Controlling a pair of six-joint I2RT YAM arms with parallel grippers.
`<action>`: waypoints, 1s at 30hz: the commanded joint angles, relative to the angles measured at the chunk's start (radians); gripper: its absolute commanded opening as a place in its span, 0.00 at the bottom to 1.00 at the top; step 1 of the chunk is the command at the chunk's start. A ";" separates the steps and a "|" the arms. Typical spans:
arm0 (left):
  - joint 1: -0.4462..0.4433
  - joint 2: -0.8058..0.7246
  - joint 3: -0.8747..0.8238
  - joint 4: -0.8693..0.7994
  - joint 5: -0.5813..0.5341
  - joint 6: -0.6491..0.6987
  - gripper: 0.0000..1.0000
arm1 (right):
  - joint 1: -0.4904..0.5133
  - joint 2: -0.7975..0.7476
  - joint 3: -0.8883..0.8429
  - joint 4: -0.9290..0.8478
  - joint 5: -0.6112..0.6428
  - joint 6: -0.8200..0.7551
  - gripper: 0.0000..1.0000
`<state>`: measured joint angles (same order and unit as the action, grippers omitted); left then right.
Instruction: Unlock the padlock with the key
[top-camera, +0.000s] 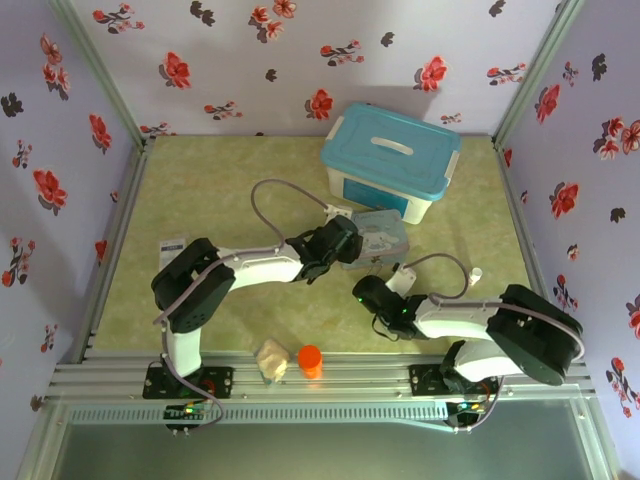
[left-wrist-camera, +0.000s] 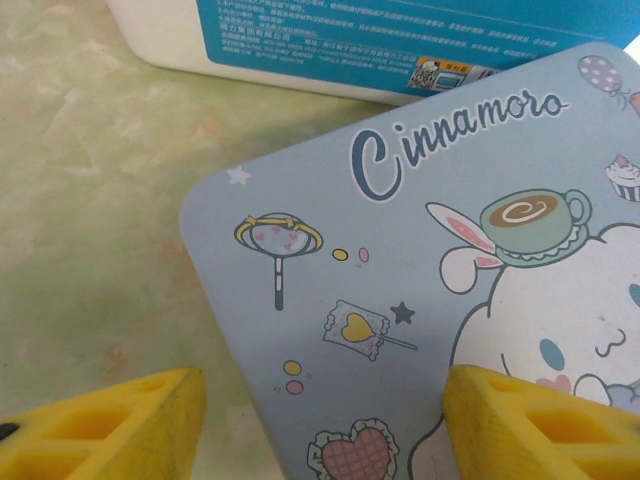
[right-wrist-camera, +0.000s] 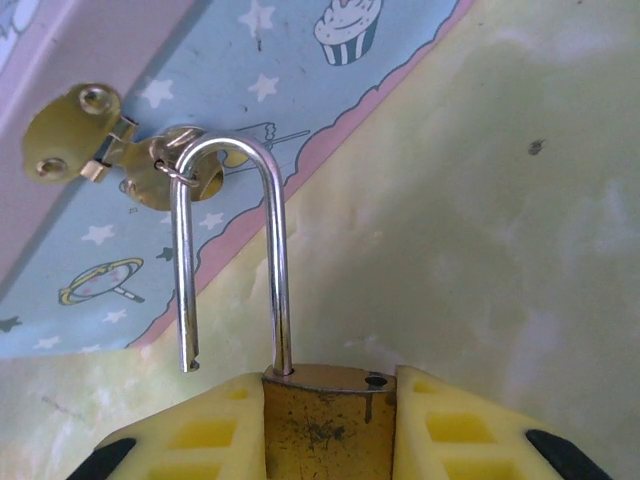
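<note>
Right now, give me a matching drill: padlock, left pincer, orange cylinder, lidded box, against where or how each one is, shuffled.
Things:
1 padlock
2 left pincer
3 orange cylinder
4 blue-lidded box

States:
A open, over a corner of the cartoon tin
B standing at the near edge of the table
C behind the tin, on the far side
D body clamped in the right pincer, one leg of the shackle out of the body

Pairs: 1-D, 2-A, 3-B, 4-C
</note>
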<state>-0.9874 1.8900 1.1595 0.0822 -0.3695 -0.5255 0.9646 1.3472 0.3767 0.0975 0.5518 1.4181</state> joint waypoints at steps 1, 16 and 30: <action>-0.011 0.033 -0.106 -0.108 -0.006 0.098 0.63 | -0.047 0.073 0.036 -0.122 0.168 0.066 0.14; -0.022 0.017 -0.224 0.026 -0.001 0.236 0.60 | -0.151 0.121 0.135 -0.088 0.199 0.058 0.13; 0.045 -0.002 -0.204 -0.063 0.006 0.101 0.59 | -0.377 0.071 0.154 -0.171 -0.113 -0.315 0.13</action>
<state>-0.9833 1.8492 0.9989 0.3332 -0.3729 -0.3904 0.6128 1.4082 0.4946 0.0284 0.5594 1.2659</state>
